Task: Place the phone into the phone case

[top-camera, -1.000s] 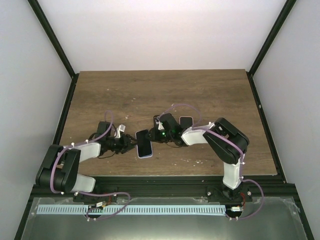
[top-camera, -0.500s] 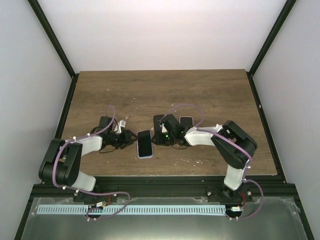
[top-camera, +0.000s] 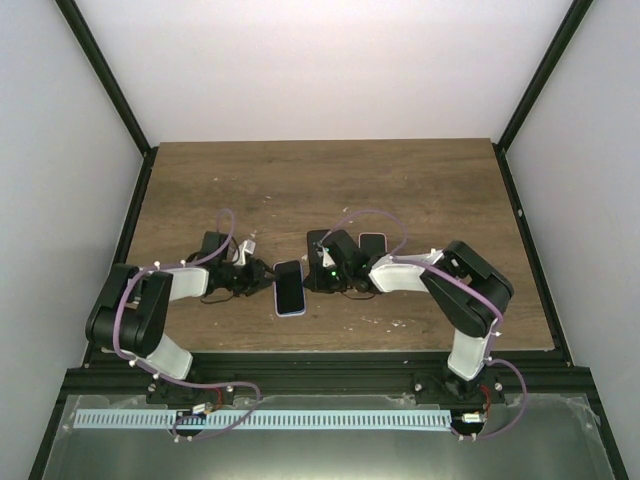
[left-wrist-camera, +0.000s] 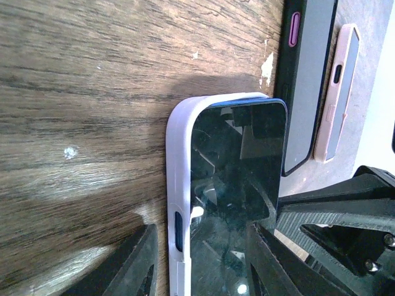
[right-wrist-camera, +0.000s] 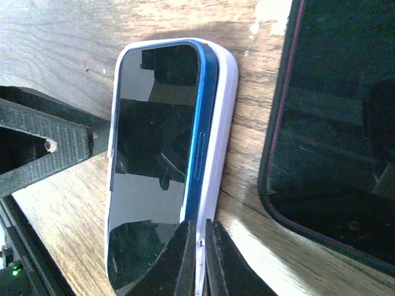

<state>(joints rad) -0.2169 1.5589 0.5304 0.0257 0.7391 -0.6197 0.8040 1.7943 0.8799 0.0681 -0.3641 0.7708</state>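
At the near middle of the counter point(top-camera: 400, 190), the phone point(top-camera: 289, 290) lies screen up inside the white phone case point(left-wrist-camera: 179, 160), between the two arms. Along one long side its blue edge stands above the case wall, so that side is not fully seated. The left claw point(top-camera: 262, 279) is partly open, one finger on either side of one long wall of the case, and grips nothing; whether the fingers touch the case cannot be told. The right claw point(top-camera: 309, 280) has its fingers point(right-wrist-camera: 185, 246) drawn almost together, with only a slit between them. Their tips rest at the raised blue edge and the case wall, and whether they pinch the wall cannot be told. Just beside the case lie a black phone point(right-wrist-camera: 327, 135) and, beyond it, a pink-rimmed phone point(left-wrist-camera: 338, 92)
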